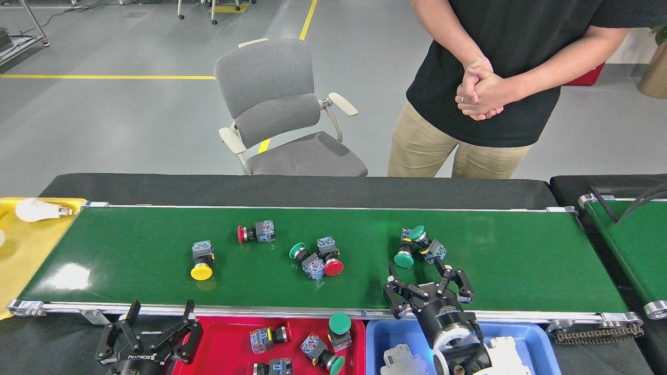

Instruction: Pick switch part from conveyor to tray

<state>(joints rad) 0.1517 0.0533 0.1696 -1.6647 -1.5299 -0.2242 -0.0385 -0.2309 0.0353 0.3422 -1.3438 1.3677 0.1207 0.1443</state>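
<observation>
Beyond the right tool, from the head view, the conveyor ran as a long glossy dark-green belt with silver side rails, lying on a black-topped desk. That tool hung over the belt's near edge with its fingers apart, holding nothing. Just past its fingertips lay a pair of green switch parts, touching each other. Farther to its left on the belt sat a green and a red switch part pressed together, then a lone red switch part on its side, then a yellow switch part.

Nearer than the belt, a red tray held several more switch parts, and a blue tray beside it lay under the right arm. The left tool stood at the red tray's left edge, fingers spread and empty; lettering on its black body showed but was too small to read.

At the belt's far left end a yellow tray carried a white light bulb. A second green belt showed at the right edge. Behind the desk was a grey floor with yellow lines, a grey office chair, and a person in a black shirt and tan trousers, hands clasped.
</observation>
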